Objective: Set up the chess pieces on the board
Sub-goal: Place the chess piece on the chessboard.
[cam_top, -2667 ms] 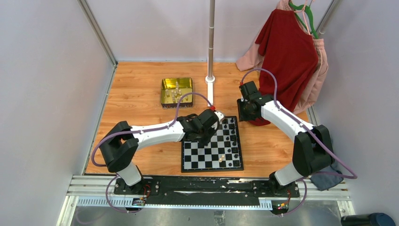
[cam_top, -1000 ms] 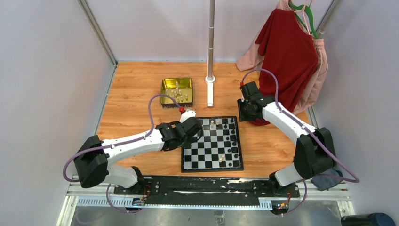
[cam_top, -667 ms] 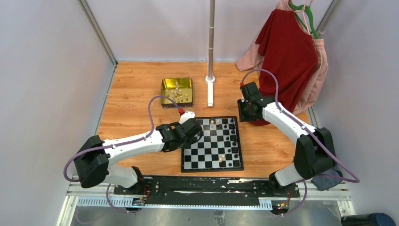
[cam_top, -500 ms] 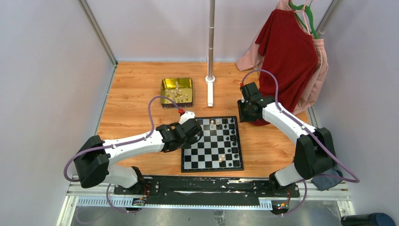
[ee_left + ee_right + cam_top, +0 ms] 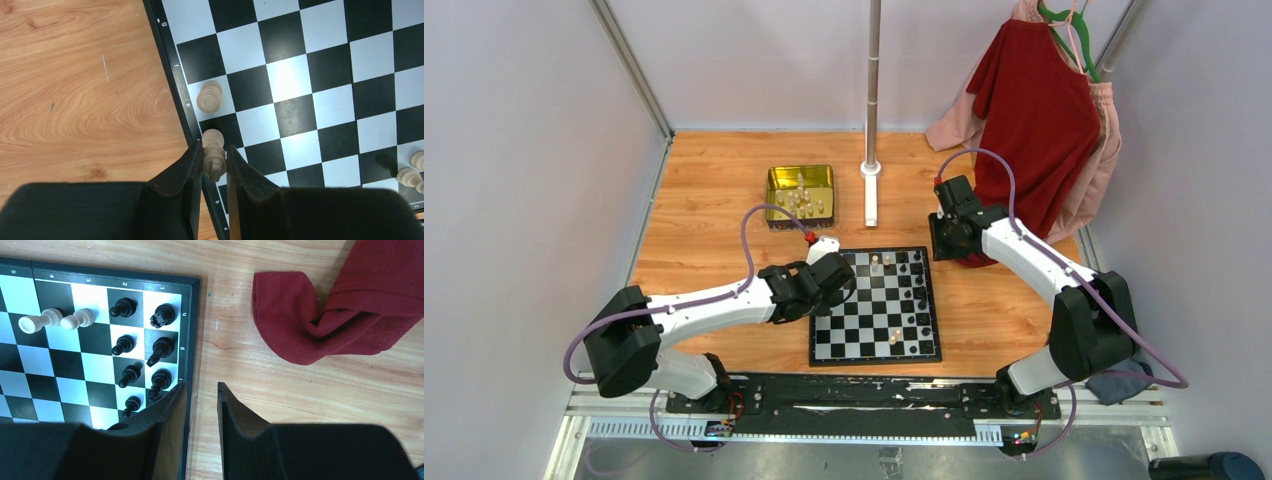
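Left gripper point(image 5: 214, 148) pinches a small pale cream wooden chess piece point(image 5: 213, 161) at the dark border of the flat black-and-white checkered board point(image 5: 291, 80); right gripper point(image 5: 201, 387) hangs spread and empty beside the board's corner, near small black chess pieces point(image 5: 161, 347)

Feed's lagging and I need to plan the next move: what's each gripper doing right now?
Left gripper: closed on a pale chess piece.
Right gripper: open, holding nothing.

We cannot tell kinds among the tiny cream chessmen point(image 5: 802, 200) in the gold rectangular metal tin point(image 5: 770, 195) beyond the black-and-white checked chessboard point(image 5: 864, 330). At its rim, the black fingers point(image 5: 182, 167) of the left gripper point(image 5: 214, 148) half hide a pale wooden piece point(image 5: 214, 156).
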Available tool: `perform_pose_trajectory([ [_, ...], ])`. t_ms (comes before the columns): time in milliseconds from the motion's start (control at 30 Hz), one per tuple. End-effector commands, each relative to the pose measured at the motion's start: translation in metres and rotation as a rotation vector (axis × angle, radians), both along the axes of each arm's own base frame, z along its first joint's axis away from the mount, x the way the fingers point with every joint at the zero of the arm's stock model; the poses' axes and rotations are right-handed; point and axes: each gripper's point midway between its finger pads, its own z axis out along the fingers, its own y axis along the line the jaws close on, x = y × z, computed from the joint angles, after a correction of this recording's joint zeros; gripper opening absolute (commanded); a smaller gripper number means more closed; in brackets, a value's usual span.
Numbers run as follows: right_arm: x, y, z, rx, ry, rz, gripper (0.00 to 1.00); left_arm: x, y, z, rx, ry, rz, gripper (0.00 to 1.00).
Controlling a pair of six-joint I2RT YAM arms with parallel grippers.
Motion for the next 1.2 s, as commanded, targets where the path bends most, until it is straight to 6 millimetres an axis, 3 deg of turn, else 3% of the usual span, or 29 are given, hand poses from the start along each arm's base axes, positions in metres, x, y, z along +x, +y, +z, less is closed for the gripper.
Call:
perform_pose_trajectory([
  [0, -0.0037, -0.0067, 0.0018, -0.001, -0.002, -0.005, 0.33, -0.0020, -0.0010, -0.0063, -0.002, 0.004, 0.007, 0.00],
  [1167, -0.0066, -0.0071, 0.0003, 0.004, 0.001, -0.002, 0.33, -0.0060, -0.0029, -0.0104, -0.019, 0.023, 0.011, 0.06],
])
